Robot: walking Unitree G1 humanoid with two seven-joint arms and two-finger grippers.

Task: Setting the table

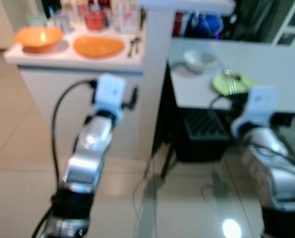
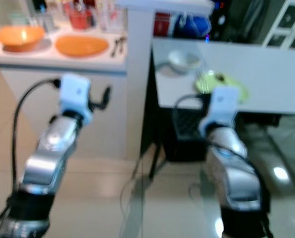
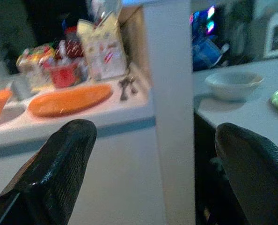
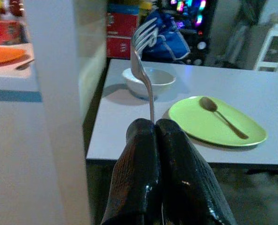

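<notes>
Fork (image 4: 142, 61) stands upright, pinched by its handle in the right hand (image 4: 156, 125), held near the front edge of the white desk (image 4: 251, 89). On that desk sit a green plate (image 4: 217, 123) carrying a spoon (image 4: 222, 116) and, farther back, a white bowl (image 4: 148, 80). Left hand (image 3: 153, 154) is spread wide, facing the counter with the orange plate (image 3: 69, 99).

We can't read any text in these frames. Carton (image 3: 103, 44) at upper centre-left of left wrist view has printed graphics, too blurred to make out letters. Red box (image 4: 119, 33) at top centre of right wrist view has a blue band, no legible print. Snack packets (image 3: 36, 65) upper left of left wrist view: colours only, no words.
</notes>
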